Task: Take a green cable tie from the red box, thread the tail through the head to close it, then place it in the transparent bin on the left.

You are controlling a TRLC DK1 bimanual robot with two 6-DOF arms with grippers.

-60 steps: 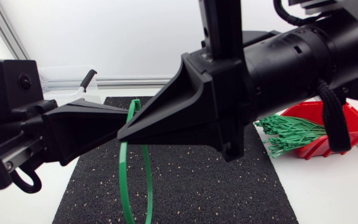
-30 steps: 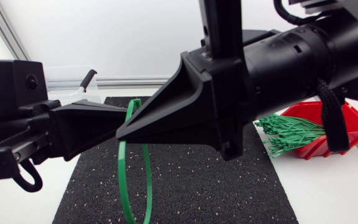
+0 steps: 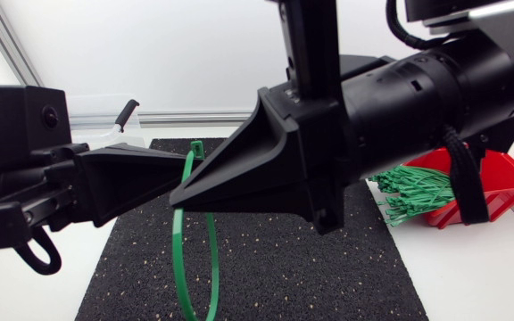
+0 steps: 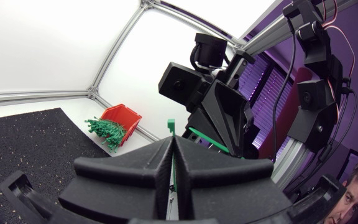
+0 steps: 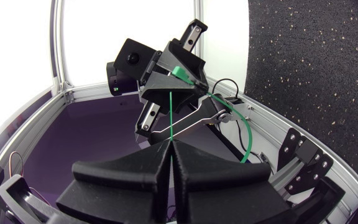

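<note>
A green cable tie (image 3: 178, 259) hangs as a long loop above the black mat (image 3: 266, 267), its head (image 3: 196, 147) sticking up where the two grippers meet. My left gripper (image 3: 184, 174) is shut on the tie just below the head (image 4: 171, 126). My right gripper (image 3: 177, 200) comes in from the opposite side, shut on the thin tail strand (image 5: 169, 118). In the right wrist view the head (image 5: 182, 74) sits at the left gripper's fingertips (image 5: 166, 78). The red box (image 3: 500, 176) with several green ties (image 3: 418, 192) stands at the right. The transparent bin (image 3: 92, 120) is at the back left.
Both arms are raised high over the mat and hide much of the table. A black-handled tool (image 3: 125, 114) lies by the bin. White table surface (image 3: 471, 276) shows in front of the red box.
My left arm has shifted a little to the right toward the right gripper, and my right arm has tilted slightly. The tie stays held between both grippers.
</note>
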